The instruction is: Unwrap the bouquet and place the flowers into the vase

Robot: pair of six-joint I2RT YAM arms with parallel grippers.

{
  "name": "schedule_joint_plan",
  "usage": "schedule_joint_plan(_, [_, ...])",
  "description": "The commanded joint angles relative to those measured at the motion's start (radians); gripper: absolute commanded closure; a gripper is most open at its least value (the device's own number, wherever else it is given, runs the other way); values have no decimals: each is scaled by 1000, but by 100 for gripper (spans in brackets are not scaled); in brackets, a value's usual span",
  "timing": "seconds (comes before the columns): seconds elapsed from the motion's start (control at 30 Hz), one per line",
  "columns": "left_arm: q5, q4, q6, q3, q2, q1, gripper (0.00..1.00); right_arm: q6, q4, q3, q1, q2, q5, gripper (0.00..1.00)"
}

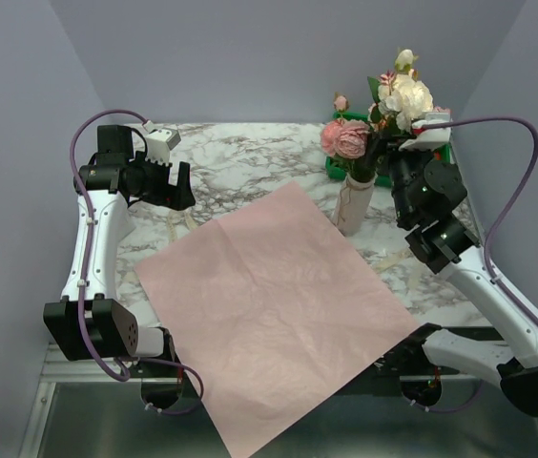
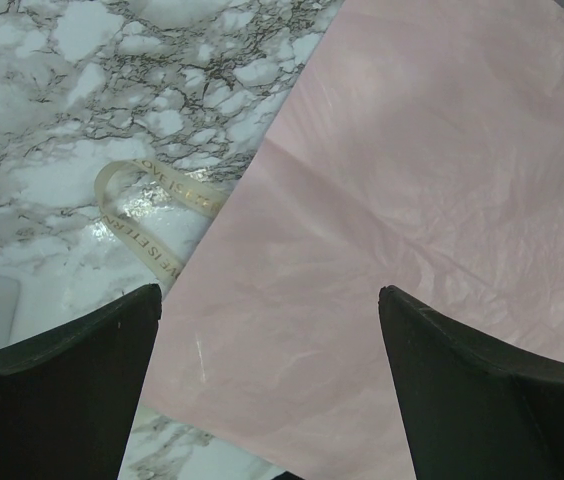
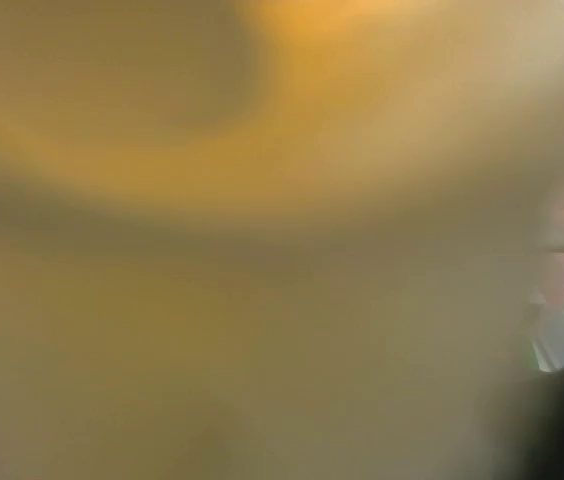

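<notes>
**Flowers Stood in the Vase, Wrapping Lay Flat**

Nearest, the lilac-pink paper [image 1: 269, 315] lay spread flat on the marble table [image 1: 240, 157], one corner hanging over the near edge. By its left edge lay the cream ribbon [image 2: 152, 215]. The left gripper [image 1: 181, 186] hung there, jaws spread wide and holding nothing. Farther right, the flowers [image 1: 403, 95] stood upright, stems in the vase [image 1: 353, 205], a green crate [image 1: 334, 167] just behind. The right gripper [image 1: 383, 153] sat close by the stems; its wrist view was a blur, so its jaws could not be judged.
</notes>
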Motion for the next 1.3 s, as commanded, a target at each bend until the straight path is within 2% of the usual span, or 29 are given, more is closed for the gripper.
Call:
schedule_joint_plan(0.0, [27, 3, 7, -6, 1, 6, 1, 177, -286, 4, -6, -50, -33, 13])
schedule_joint_plan(0.07, [27, 3, 10, -4, 1, 6, 1, 235, -365, -2, -6, -70, -67, 0])
schedule_joint_plan(0.3, [45, -3, 1, 0, 8, 6, 1, 310, -494, -76, -6, -207, -118, 0])
schedule_joint_plan(0.5, [67, 0, -11, -6, 7, 6, 1, 356, -630, -54, -4, -266, -144, 0])
schedule_joint_plan(0.83, [70, -3, -8, -21, -10, 6, 1, 523, -934, -122, -4, -242, -210, 0])
schedule_joint_plan(0.97, [72, 2, -10, -37, -15, 6, 1, 603, -939, -195, -4, -240, -274, 0])
schedule_joint_plan(1.07, [72, 7, -8, -46, -19, 6, 1, 654, -882, -276, 7, -266, -340, 0])
schedule_joint_plan(1.2, [78, 13, -10, -58, -21, 6, 1, 668, -782, -369, 42, -315, -307, 0])
schedule_joint_plan(1.27, [76, 10, -11, -55, -19, 6, 1, 651, -719, -405, 97, -331, -250, 0])
